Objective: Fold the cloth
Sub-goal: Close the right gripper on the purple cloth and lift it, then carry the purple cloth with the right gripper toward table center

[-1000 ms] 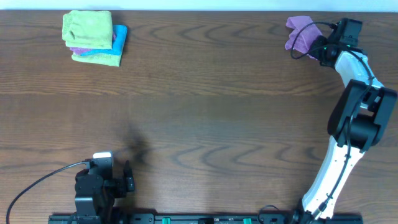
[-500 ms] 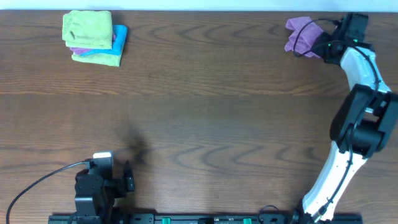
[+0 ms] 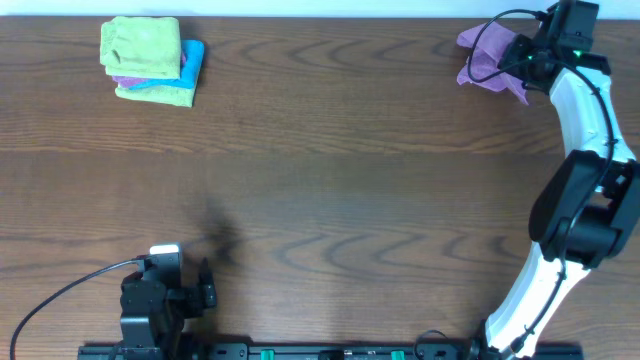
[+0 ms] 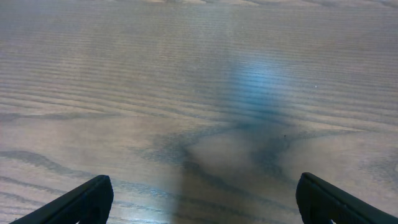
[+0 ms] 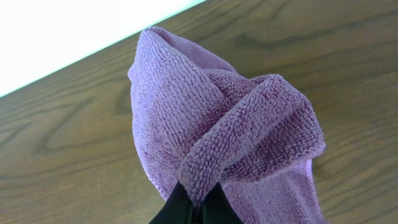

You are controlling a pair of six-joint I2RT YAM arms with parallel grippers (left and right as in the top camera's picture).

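Dark wood-grain table (image 3: 330, 180), pale strip (image 3: 300, 8) beyond.

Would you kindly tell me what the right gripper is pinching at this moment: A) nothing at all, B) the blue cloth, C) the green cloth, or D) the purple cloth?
D: in the right wrist view the right gripper is shut on a bunched fold of the purple cloth.

A dark brown wood-grain table (image 3: 320, 180) fills the overhead view. In the upper left of the frame sits a small stack of folded cloths: a lime-green cloth (image 3: 140, 42) on top, a bright blue cloth (image 3: 192, 60) poking out to its right, a thin purple layer (image 3: 128, 80) beneath, and another green cloth (image 3: 160, 94) at the bottom.
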